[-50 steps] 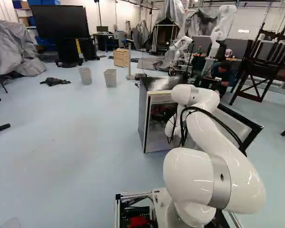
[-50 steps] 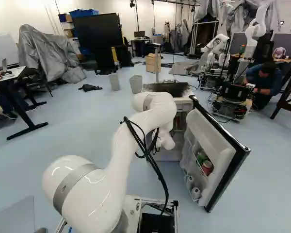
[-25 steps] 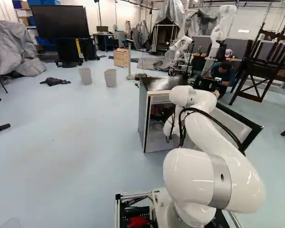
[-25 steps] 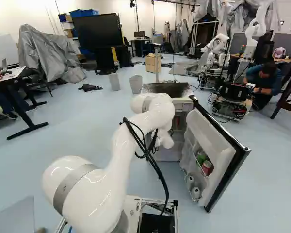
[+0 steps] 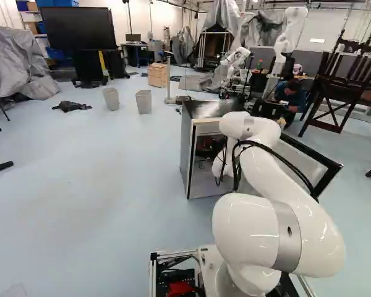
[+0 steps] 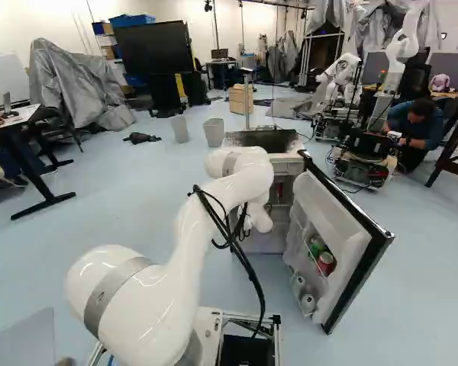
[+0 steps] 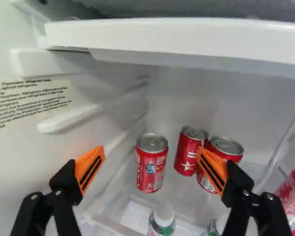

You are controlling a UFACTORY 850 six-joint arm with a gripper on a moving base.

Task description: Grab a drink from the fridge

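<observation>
Ahead of the claw (image 7: 151, 150) — between spread fingers (image 7: 90, 166) — stands a red can (image 7: 151, 169).

White arm (image 6: 187, 244), grey band (image 6: 116, 288), black cables (image 6: 233, 248), orange-padded end effector (image 7: 151, 150).

a large black screen (image 5: 77, 28) stands at the upper left of the left base view, near a rumpled grey cover (image 5: 20, 59). two grey bins (image 5: 144, 103) sit on the floor between a crumpled dark cloth (image 5: 71, 106) and a wooden box (image 5: 157, 75). another robot (image 5: 285, 40) rises near dark wooden furniture (image 5: 335, 94) at the right.
</observation>
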